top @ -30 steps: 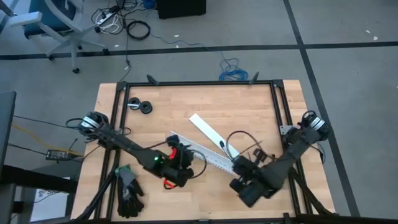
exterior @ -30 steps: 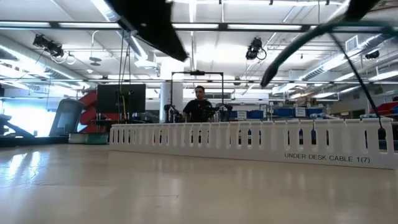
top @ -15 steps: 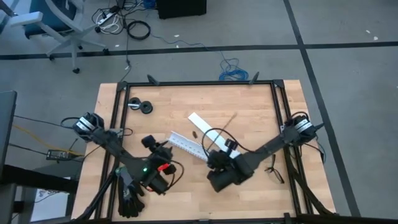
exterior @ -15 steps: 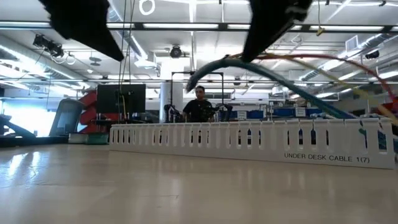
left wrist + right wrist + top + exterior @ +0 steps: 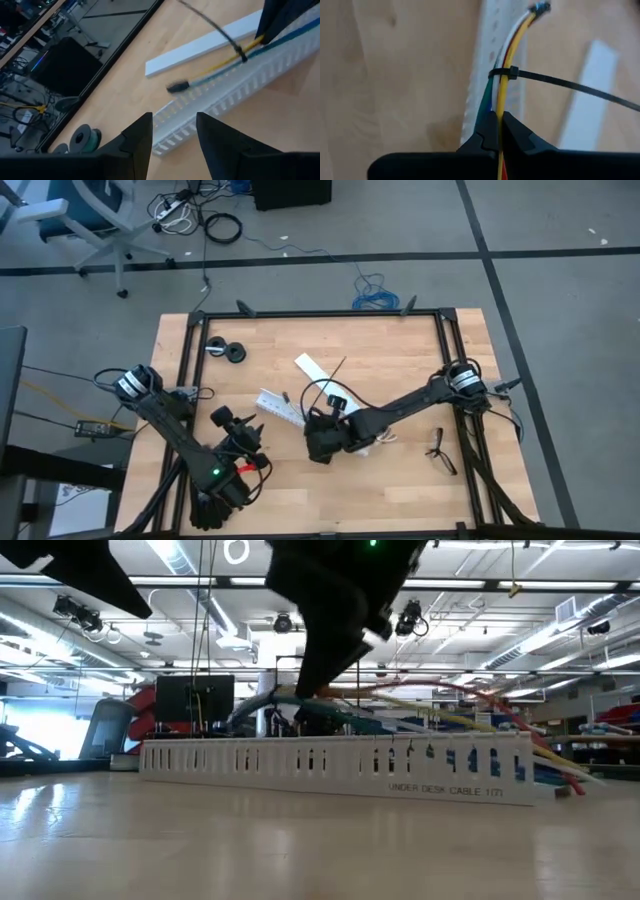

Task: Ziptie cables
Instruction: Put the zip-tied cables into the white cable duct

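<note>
Since the earlier frames the right arm has swung from the table's 4 o'clock corner in toward the middle, bringing the cables with it, while the left arm has pulled back toward 7 o'clock; the slotted strip has slid toward 9 o'clock as well.

Nearest the front edge, the left gripper (image 5: 243,436) hangs at about 7 o'clock, its fingers (image 5: 140,142) partly apart with nothing between them. A black glove (image 5: 207,508) lies at the table's edge just behind that arm.

At the centre, the right gripper (image 5: 318,442) is clamped tight on the cables (image 5: 507,60), which run out past its tips over the slotted strip (image 5: 280,406). The ziptie (image 5: 570,86) is already looped round the bundle, its head snug against the wires and its long tail sticking out sideways, toward 12 o'clock in the high view.

So the binding itself looks done. What seems left is cinching it fully, if any slack remains, and setting the bundle down; whether it is fully tight cannot be told.

Farther off, a flat white strip (image 5: 308,367) lies toward 12 o'clock, spectacles (image 5: 438,452) at 4 o'clock, and small spools (image 5: 227,351) at 10 o'clock
</note>
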Controlling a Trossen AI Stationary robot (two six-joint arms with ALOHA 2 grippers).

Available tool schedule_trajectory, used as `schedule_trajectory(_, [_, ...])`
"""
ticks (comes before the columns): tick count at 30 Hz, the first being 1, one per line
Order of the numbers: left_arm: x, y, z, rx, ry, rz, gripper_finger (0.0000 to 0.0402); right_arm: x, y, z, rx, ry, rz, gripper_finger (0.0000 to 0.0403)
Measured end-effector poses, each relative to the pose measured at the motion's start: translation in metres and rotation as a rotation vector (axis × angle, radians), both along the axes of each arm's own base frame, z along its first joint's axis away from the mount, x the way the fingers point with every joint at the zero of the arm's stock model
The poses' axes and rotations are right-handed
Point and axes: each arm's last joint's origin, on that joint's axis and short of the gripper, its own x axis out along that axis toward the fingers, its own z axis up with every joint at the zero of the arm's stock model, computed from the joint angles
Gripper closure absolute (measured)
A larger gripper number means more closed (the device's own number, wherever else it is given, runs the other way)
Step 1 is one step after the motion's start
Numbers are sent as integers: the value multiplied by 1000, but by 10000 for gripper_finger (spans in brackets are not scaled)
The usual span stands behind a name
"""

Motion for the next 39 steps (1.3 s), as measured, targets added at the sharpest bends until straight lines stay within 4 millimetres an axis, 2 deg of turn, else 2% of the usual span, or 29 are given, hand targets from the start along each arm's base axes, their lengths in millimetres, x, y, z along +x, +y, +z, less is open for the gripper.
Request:
schedule_trajectory(4, [-4, -1, 0, -8, 13, 8, 239, 11, -13, -16, 123, 57, 52, 401])
schedule_trajectory(8, [-9, -3, 1, -11, 0, 21, 239, 16, -21, -25, 143, 74, 21, 398])
schedule_trajectory(20, [-13, -6, 1, -41, 1, 30, 239, 15, -26, -29, 115, 109, 37, 355])
schedule_trajectory(25, [-13, -6, 0, -48, 5, 33, 239, 12, -22, -20, -18, 55, -1, 360])
schedule_trajectory(31, [-12, -6, 0, -51, 4, 34, 239, 10, -19, -18, -41, 47, -13, 371])
schedule_trajectory(39, [-12, -7, 0, -61, -5, 33, 239, -4, -25, -24, -43, 170, -110, 362])
